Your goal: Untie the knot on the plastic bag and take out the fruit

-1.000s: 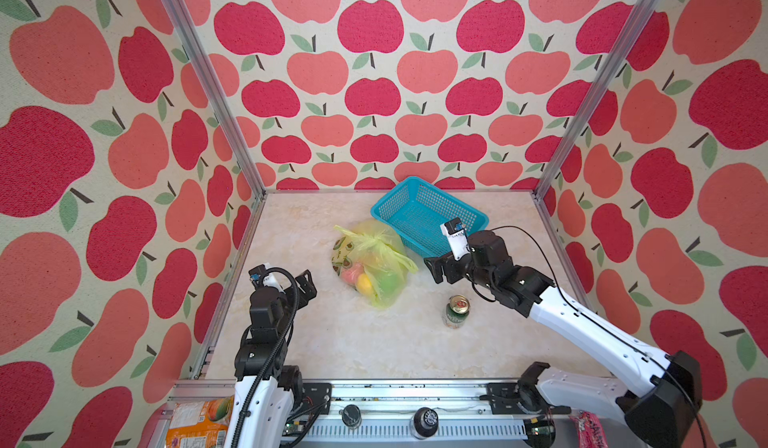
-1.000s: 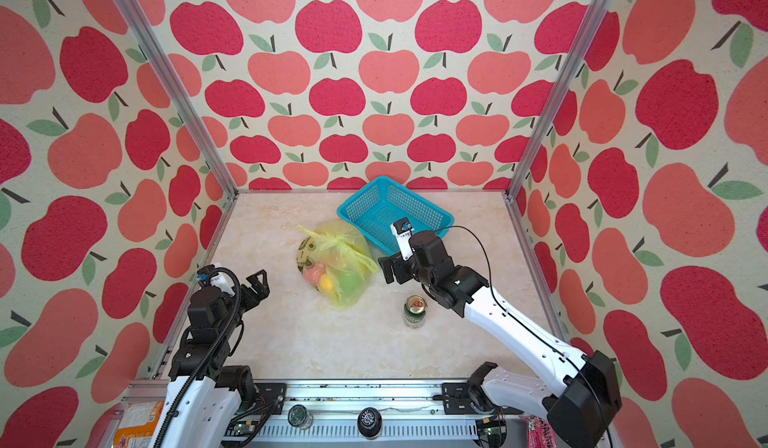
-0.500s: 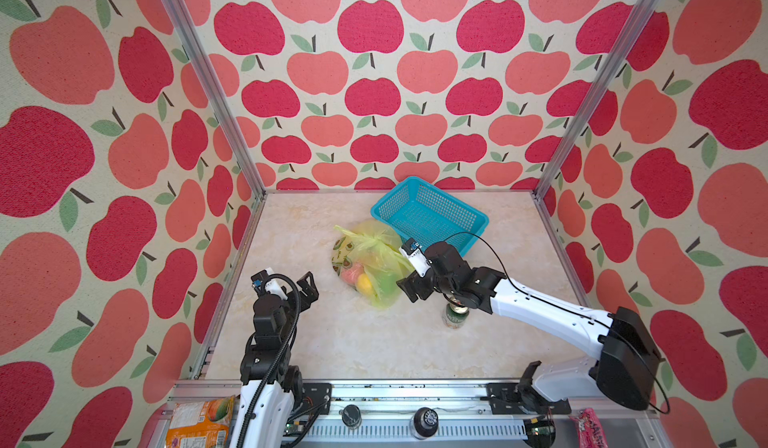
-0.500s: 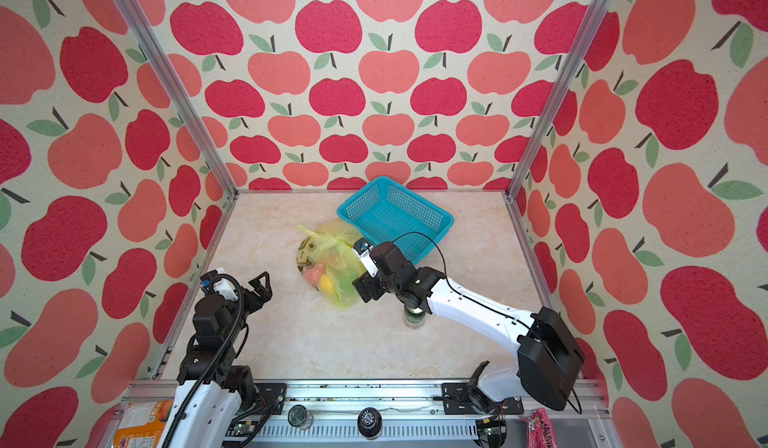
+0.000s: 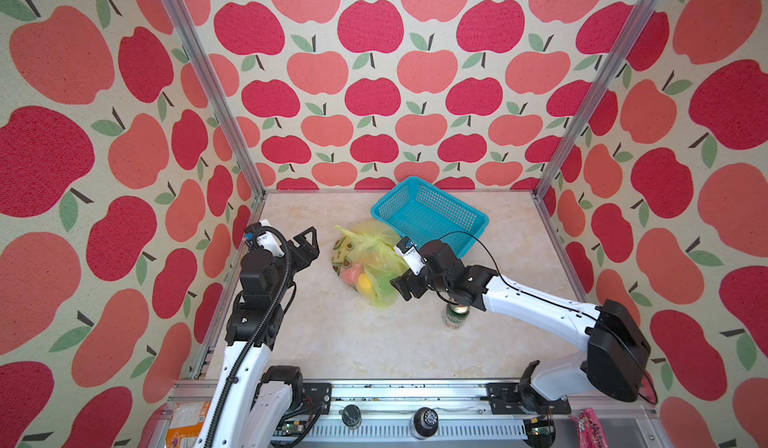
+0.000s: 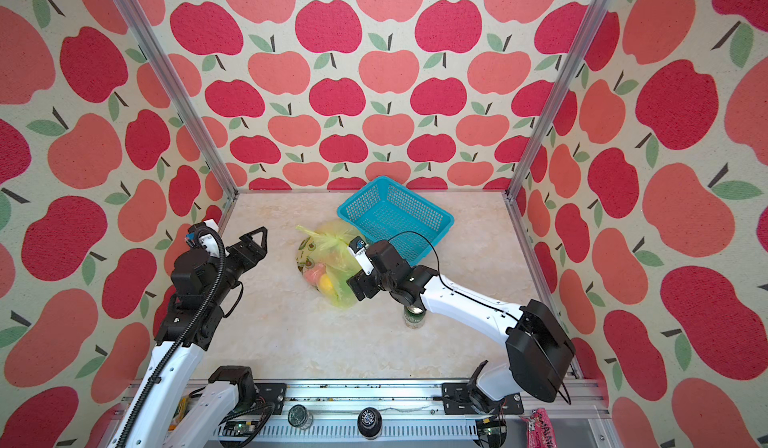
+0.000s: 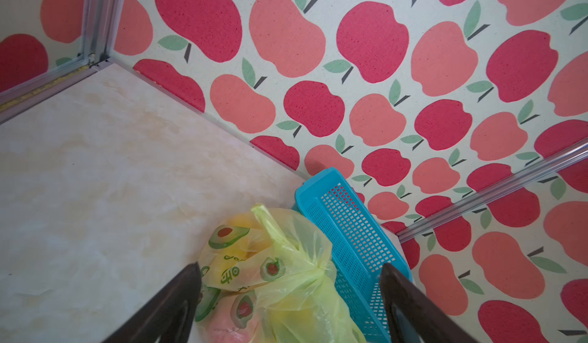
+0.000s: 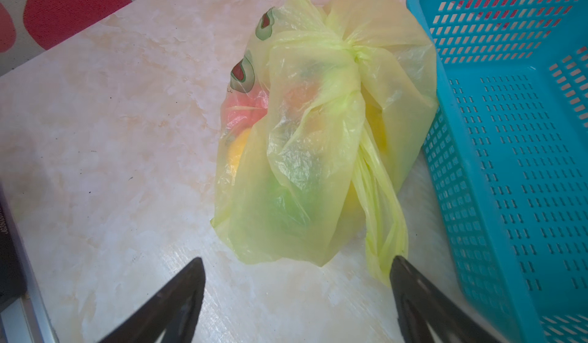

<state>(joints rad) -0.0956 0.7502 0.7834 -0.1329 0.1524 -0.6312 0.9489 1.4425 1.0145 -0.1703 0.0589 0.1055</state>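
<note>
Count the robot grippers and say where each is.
2. The left gripper hovers left of the plastic bag; the right gripper is by its near-right edge. None hidden.

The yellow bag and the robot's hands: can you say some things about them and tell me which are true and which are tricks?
1. The knot ties the plastic bag shut. True.
2. The fruit lies in the blue basket. False: it shows through the bag, inside it.
3. The right gripper squeezes the bag. False: its jaws stand open at the bag's near end, gripping nothing.
4. The left gripper is open and apart from the bag. True.
5. The green can lies in the basket. False: it stands on the table under the right arm.
</note>
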